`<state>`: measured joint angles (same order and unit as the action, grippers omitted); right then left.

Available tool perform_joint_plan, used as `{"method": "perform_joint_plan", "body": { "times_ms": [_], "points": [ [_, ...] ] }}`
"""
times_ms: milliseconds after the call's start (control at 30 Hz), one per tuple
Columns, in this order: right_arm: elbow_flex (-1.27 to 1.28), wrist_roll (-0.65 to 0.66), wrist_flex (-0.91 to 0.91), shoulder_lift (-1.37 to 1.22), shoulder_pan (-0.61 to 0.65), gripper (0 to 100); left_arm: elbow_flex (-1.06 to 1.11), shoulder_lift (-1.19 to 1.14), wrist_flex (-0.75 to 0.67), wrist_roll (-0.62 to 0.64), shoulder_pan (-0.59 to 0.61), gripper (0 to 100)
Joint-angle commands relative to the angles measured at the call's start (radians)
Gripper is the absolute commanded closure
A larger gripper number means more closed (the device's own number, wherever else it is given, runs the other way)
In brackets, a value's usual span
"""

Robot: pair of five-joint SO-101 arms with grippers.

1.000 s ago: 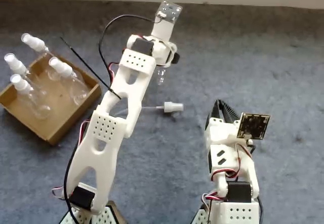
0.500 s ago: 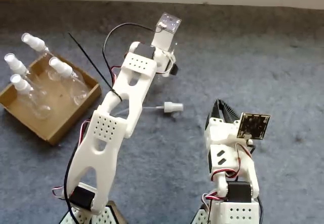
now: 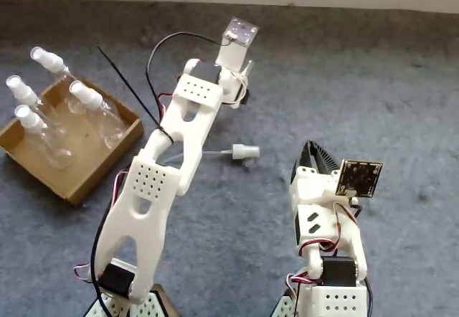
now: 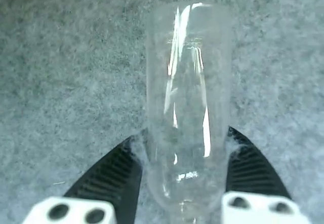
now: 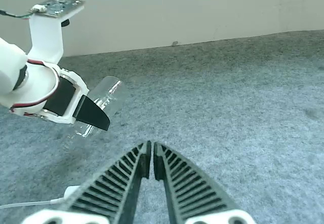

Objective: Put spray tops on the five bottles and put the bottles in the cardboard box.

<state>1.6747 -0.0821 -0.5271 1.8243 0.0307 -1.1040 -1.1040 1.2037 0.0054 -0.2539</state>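
The left gripper (image 4: 185, 140) is up near 12 o'clock on the grey carpet (image 3: 401, 116); its two black fingers (image 4: 114, 171) press on both sides of a clear bottle (image 4: 187, 82), so it is holding the bottle; the bottle sticks out past the fingers and lies on the carpet. A white spray top (image 3: 246, 151) lies on its side on the carpet at 6 o'clock from that gripper, with its thin tube pointing to 9 o'clock. The right gripper (image 5: 151, 155) sits low at 3 o'clock from the spray top, apart from it; its fingers are closed together with nothing between them. The box (image 3: 107, 163) is far over at 9 o'clock; four bottles (image 3: 93, 112) with white tops lie in it.
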Motion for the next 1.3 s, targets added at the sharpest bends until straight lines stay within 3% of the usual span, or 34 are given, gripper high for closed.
{"method": "perform_joint_plan", "body": {
  "times_ms": [0, 267, 667, 1067, 1267],
  "points": [
    [0.111, 0.000, 0.025, 0.013, 0.010, 98.4, -0.005, 0.022, -0.012, 0.009, 0.008, 99],
    [0.111, 0.000, 0.025, 0.013, 0.010, 98.4, -0.067, 0.038, 0.129, 0.009, -0.004, 98],
    [0.111, 0.000, 0.025, 0.013, 0.010, 98.4, -0.490, 0.044, 0.563, 0.009, -0.025, 98],
    [0.111, 0.000, 0.025, 0.013, 0.010, 98.4, -0.556, 0.091, 0.578, 0.009, -0.025, 98],
    [0.111, 0.000, 0.025, 0.013, 0.010, 98.4, -0.476, 0.234, 0.578, -0.098, -0.042, 98]
  ]
}}
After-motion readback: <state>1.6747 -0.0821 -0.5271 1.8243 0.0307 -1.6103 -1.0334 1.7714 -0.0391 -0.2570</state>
